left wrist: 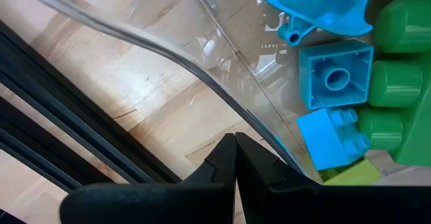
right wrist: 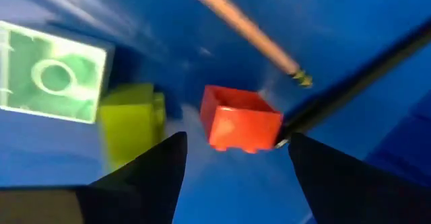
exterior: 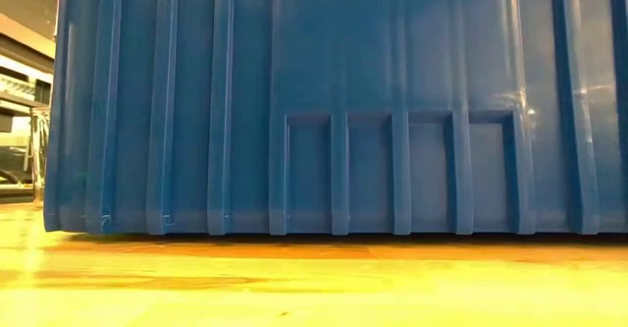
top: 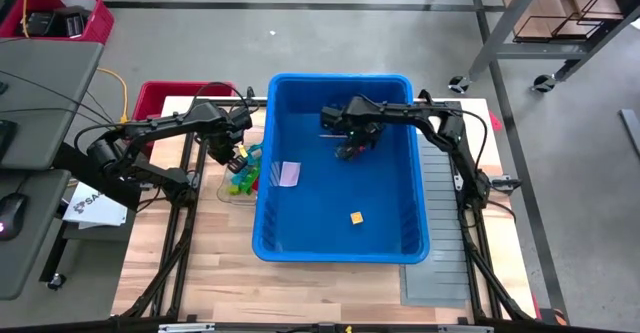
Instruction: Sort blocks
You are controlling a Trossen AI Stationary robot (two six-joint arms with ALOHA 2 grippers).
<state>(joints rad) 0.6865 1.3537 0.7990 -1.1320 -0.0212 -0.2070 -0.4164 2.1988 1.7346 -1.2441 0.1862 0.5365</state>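
A large blue bin (top: pixel 400 235) is set on the wooden table (top: pixel 220 273). On its floor an orange block (top: pixel 355 217) lies alone toward the near wall, with bare floor all around it, and a pale lilac piece (top: pixel 289 173) lies near the left wall. The right gripper (top: pixel 352 148) is lowered inside the bin toward the far end; its fingers are spread wide, and a red block (right wrist: pixel 239 127) is seen between them, not gripped. A yellow-green block (right wrist: pixel 131 120) and a pale green block (right wrist: pixel 50 74) lie just beside it.

Just outside the bin's left wall a clear tray (top: pixel 232 187) holds green blocks (left wrist: pixel 397 83) and teal blocks (left wrist: pixel 335 78), packed touching one another. The left gripper (top: pixel 238 153) hangs over this tray at its rim (left wrist: pixel 168 49), fingers pressed together on nothing.

In the low view only the bin's ribbed outer wall (exterior: pixel 334 101) is seen; everything behind it is hidden. The blocks under the right gripper cannot be made out from above.
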